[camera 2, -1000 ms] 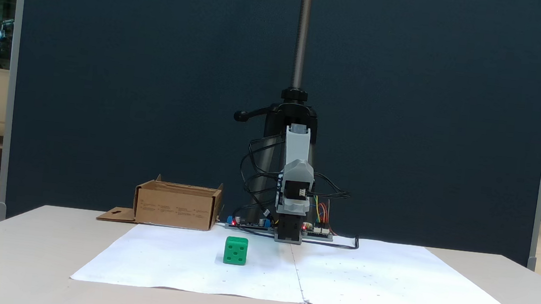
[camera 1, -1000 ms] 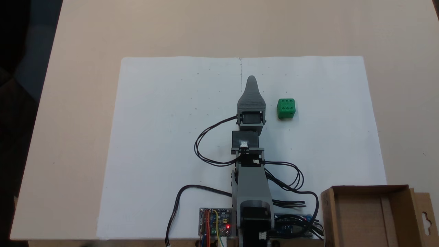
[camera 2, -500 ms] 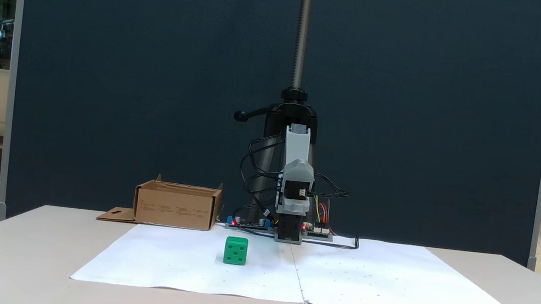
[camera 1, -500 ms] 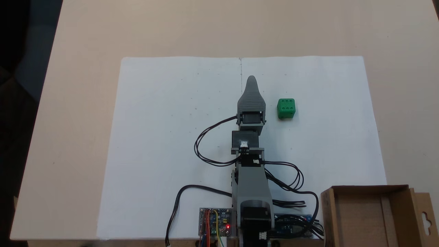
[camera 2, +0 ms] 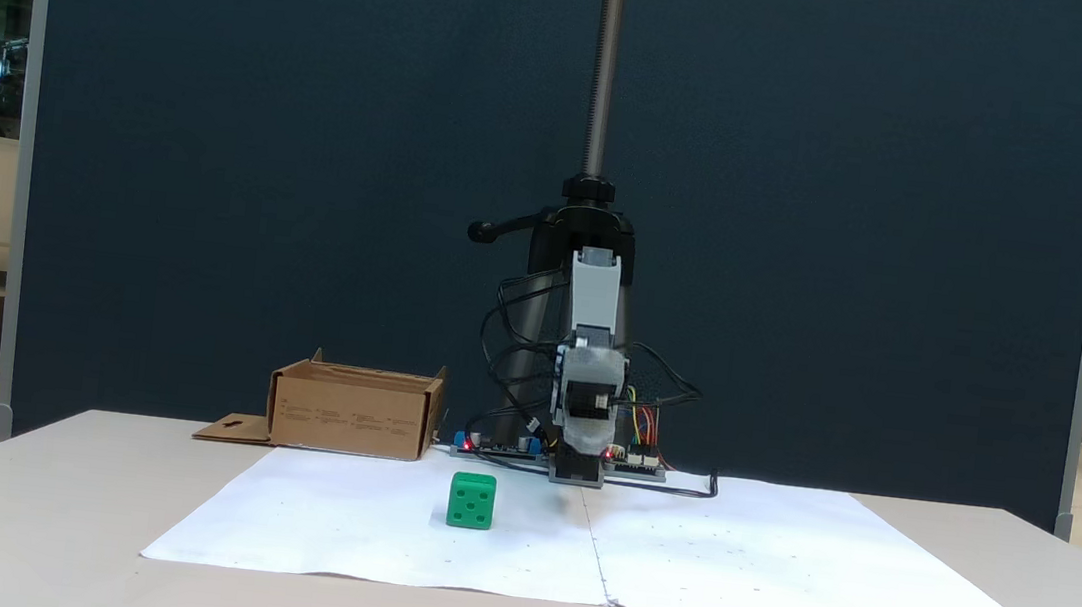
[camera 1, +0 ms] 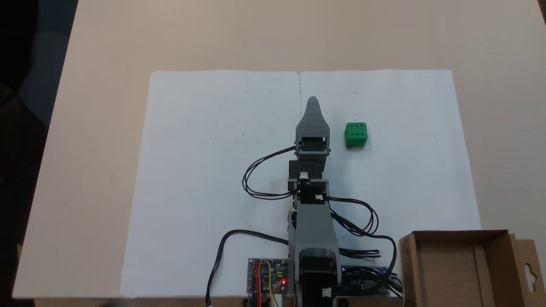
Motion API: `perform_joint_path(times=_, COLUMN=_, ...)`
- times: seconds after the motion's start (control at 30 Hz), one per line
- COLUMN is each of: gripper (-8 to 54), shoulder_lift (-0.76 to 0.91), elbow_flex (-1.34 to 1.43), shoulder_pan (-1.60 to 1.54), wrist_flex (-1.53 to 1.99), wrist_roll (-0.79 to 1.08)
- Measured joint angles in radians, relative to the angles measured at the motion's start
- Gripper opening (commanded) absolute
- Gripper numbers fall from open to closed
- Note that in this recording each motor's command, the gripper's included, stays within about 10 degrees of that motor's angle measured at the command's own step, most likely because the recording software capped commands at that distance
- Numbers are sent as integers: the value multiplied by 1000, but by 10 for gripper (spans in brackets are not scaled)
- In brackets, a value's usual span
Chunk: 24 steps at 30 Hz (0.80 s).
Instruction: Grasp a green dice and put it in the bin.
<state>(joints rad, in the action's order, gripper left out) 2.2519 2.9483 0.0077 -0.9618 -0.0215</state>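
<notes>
The green dice (camera 1: 355, 134) rests on white paper, its six-pip face up, and in the front fixed view the green dice (camera 2: 471, 500) stands left of the arm. My grey gripper (camera 1: 312, 103) points away from the base and hangs above the paper, a short way left of the dice and apart from it. From the front the gripper (camera 2: 585, 437) looks blurred and low. Its jaws lie one behind the other, so their state stays hidden. The cardboard bin (camera 1: 448, 273) sits beside the arm's base with nothing in it, its keyhole flap lying outward; the bin (camera 2: 354, 412) is also seen from the front.
Two white paper sheets (camera 1: 213, 170) cover the middle of the tan table. Circuit boards (camera 1: 268, 276) and looping black cables (camera 1: 256, 179) crowd the arm's base. A metal camera pole (camera 2: 606, 69) rises behind the arm, before a dark blue partition.
The arm has folded downward: the gripper dropped lower and its tip drew slightly back toward the base. Dice and bin have not moved.
</notes>
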Motion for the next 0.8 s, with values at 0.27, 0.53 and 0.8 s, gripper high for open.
perform_joint_path(times=0.27, gripper=425, shoulder_lift=0, elbow_flex=-219, shoulder_pan=15, wrist_flex=505, wrist_roll=0)
perform_joint_path(times=0.53, gripper=434, shoulder_lift=0, elbow_flex=-417, shoulder_pan=40, wrist_flex=931, wrist_roll=3)
perform_joint_path(times=0.8, gripper=440, shoulder_lift=-17, elbow_flex=-704, shoulder_pan=86, wrist_flex=1348, wrist_roll=3)
